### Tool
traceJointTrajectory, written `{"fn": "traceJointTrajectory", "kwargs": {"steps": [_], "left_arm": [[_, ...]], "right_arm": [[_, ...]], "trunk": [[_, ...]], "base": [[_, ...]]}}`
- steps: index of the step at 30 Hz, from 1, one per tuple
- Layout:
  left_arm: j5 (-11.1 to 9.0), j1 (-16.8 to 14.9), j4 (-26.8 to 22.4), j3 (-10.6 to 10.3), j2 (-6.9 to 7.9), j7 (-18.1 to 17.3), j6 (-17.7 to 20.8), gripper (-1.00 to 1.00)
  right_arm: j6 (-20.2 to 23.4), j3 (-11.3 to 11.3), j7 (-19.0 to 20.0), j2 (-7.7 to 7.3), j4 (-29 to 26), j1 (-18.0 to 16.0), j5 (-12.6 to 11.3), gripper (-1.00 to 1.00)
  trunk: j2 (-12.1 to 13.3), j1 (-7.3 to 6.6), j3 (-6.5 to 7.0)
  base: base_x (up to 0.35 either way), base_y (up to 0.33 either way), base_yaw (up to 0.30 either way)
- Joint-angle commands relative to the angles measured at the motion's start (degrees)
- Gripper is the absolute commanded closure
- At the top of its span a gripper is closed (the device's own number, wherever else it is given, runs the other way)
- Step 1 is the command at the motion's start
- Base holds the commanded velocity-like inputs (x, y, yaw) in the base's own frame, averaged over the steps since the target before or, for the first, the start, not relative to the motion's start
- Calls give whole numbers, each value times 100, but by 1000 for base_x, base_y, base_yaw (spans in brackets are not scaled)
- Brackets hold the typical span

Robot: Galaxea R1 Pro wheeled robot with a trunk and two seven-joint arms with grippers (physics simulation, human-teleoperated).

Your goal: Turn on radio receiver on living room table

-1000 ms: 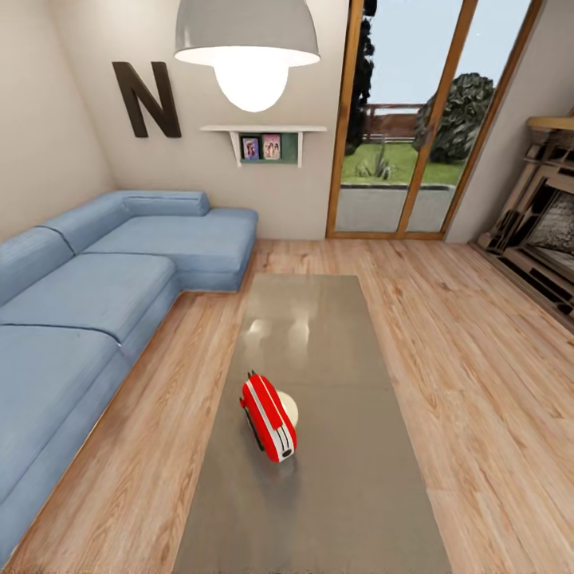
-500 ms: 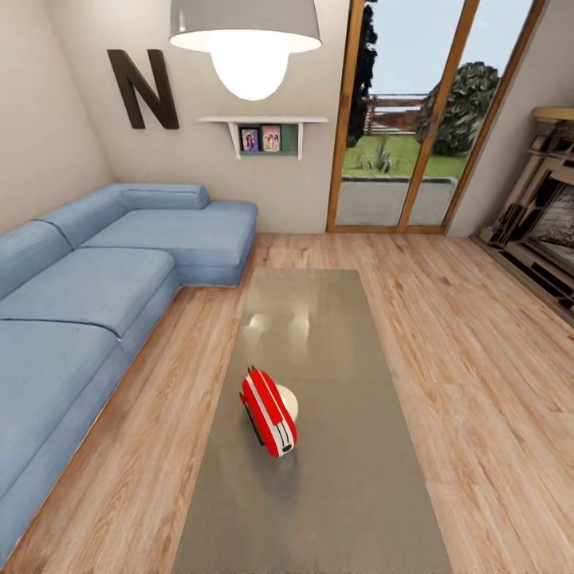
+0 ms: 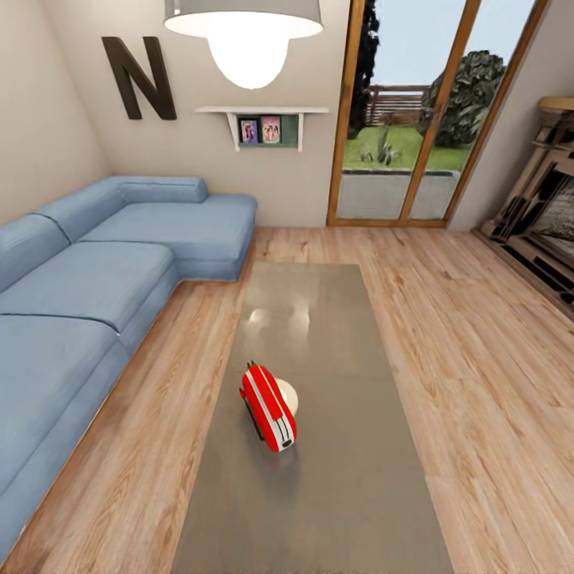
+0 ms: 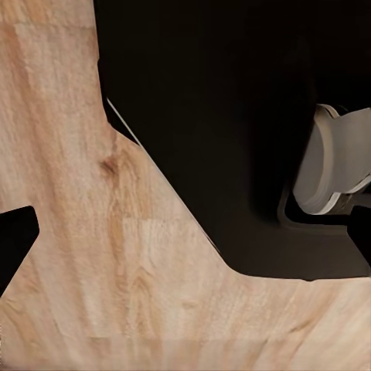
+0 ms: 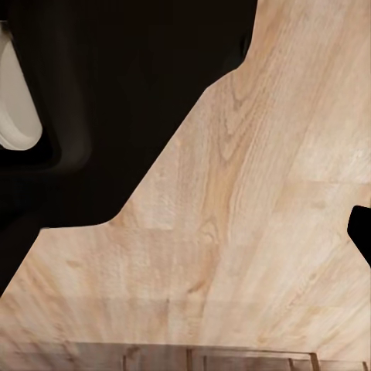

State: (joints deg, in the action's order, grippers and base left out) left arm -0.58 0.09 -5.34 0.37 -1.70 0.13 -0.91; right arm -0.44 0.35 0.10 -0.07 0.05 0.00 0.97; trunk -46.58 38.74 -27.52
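Observation:
The red radio receiver (image 3: 269, 407) stands on the long glossy grey-brown table (image 3: 335, 494), a little left of the top's middle, its narrow white-trimmed end turned toward me. A round white object lies just behind it. The living room around it has a blue L-shaped sofa (image 3: 96, 279) at the left and a dark letter N (image 3: 140, 78) on the beige wall. The left gripper (image 4: 185, 239) hangs open over wood floor, a dark fingertip (image 4: 15, 239) at each side of its view. The right gripper (image 5: 185, 236) also looks open over floor, with one fingertip (image 5: 362, 232) showing.
A white pendant lamp (image 3: 245, 36) hangs over the table's far end. Glass doors (image 3: 399, 119) fill the right part of the back wall and a fireplace unit (image 3: 542, 207) stands at the right. Wood floor (image 3: 478, 359) runs along both sides of the table. My dark base (image 4: 232, 116) shows in both wrist views.
The whole head view has shifted slightly, with the room drawing a little closer: the camera moved. The radio keeps its place on the table.

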Motion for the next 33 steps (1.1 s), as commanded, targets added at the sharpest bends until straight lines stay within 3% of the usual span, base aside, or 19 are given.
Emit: {"fn": "traceJointTrajectory", "kwargs": {"steps": [1,8,12,15,18,21,22,24,33], "left_arm": [[1,0,-1,-1,1,1,-1,-100],[5,0,-224,-4,28,-4,-6,-100],[12,0,-822,-2,44,2,-6,-100],[15,0,-1586,-2,43,-3,25,-100],[14,0,-2054,-2,53,-31,68,-100],[5,0,-2518,-2,70,-59,200,-100],[0,0,-2942,-2,77,-70,446,-100],[-1,0,-3216,-2,80,-73,627,-100],[8,-6,-4084,-2,87,-88,1116,-100]], "right_arm": [[0,-2,0,0,-1,0,0,-100],[8,-16,14,10,-4,0,-1,-100],[14,24,13,-5,-137,0,2,-100],[58,93,-30,-37,-800,0,0,-100],[65,100,-34,-45,-1093,0,0,-100],[68,103,-17,-56,-1425,0,0,-100],[87,109,-6,-64,-1796,0,3,-100],[146,116,-4,-71,-2055,-3,24,-100],[802,108,0,-74,-3302,-130,637,-100]], "trunk": [[0,0,-10],[0,0,-61],[0,0,-76],[0,0,-92],[0,0,-115],[0,0,-140],[0,0,-149],[0,0,-167],[0,0,-249]], "base": [[0,0,0],[0,0,0],[0,0,0],[0,0,0],[0,0,0],[0,0,0],[0,0,0],[0,0,0],[0,0,0]]}}
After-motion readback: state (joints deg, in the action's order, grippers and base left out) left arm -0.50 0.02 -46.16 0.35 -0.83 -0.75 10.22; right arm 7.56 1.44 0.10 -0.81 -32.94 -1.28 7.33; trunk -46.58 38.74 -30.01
